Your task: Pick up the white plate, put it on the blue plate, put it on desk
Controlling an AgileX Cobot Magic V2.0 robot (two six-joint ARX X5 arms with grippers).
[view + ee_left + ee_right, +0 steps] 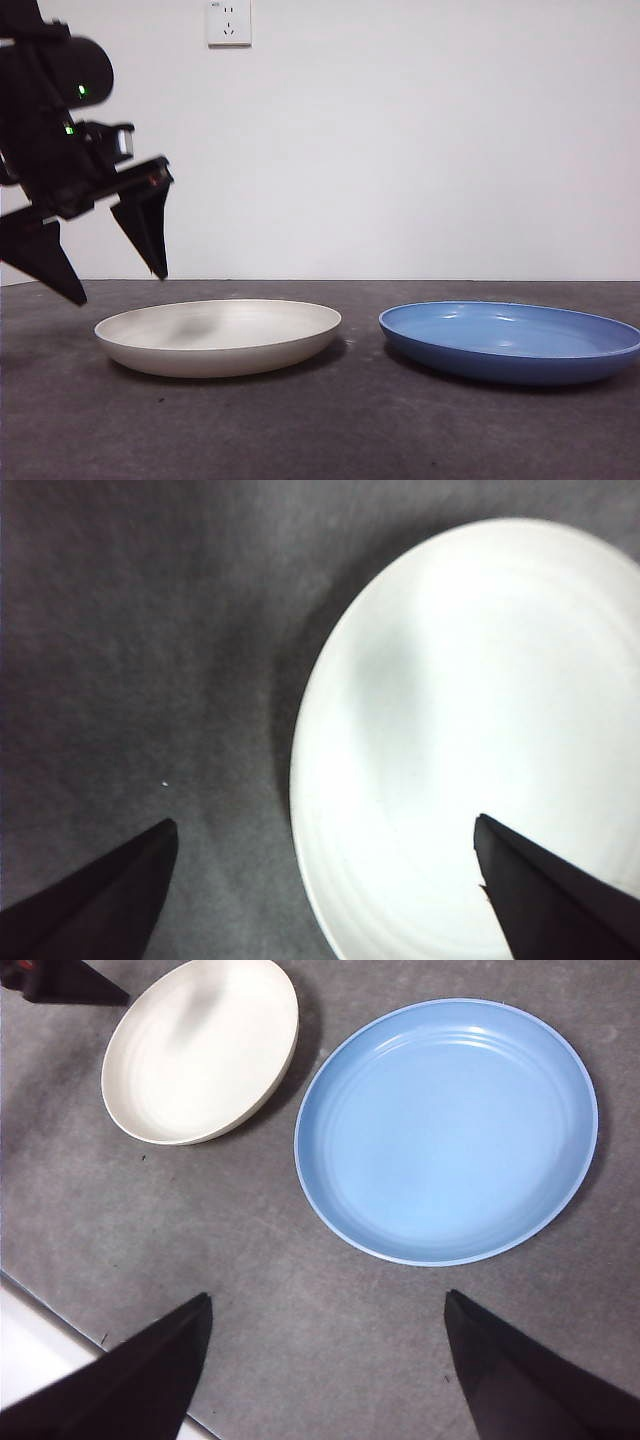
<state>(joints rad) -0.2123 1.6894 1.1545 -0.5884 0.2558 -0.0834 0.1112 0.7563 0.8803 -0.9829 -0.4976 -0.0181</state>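
The white plate (220, 335) lies flat on the desk (350, 430), left of centre. The blue plate (510, 340) lies to its right, a small gap between them. My left gripper (118, 287) hangs open and empty just above the white plate's left rim. In the left wrist view the gripper (325, 822) straddles that rim, one jaw over the white plate (470, 730) and one over the desk. My right gripper (327, 1297) is open and empty, high above the desk. Its view shows the blue plate (445, 1130) and the white plate (200, 1050).
A white wall with a socket (229, 22) stands behind the desk. In the right wrist view, the desk's edge shows as a pale strip (30, 1350), and a tip of the left gripper (60, 985) shows beside the white plate.
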